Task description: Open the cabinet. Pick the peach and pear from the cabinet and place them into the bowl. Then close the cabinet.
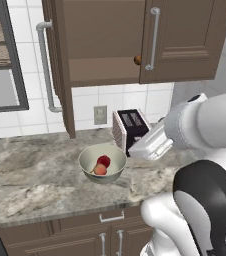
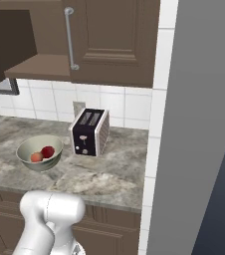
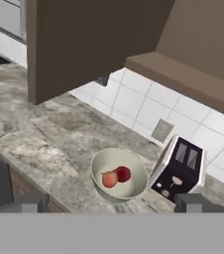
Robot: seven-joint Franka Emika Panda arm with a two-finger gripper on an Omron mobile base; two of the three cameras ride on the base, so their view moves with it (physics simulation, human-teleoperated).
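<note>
Peach (image 1: 100,170) and pear (image 1: 104,161) sit in the bowl (image 1: 89,162); fingers (image 3: 111,203) spread empty; next, swing the cabinet (image 1: 62,65) door shut.

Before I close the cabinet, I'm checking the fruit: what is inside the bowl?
The bowl holds the peach and the pear, touching each other. The bowl's floor around them is bare.

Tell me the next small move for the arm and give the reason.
Probably swing the open, empty hand up toward the left door of the cabinet to push it shut. The peach and pear already lie in the bowl, and that door hangs wide open while the right one is closed.
</note>
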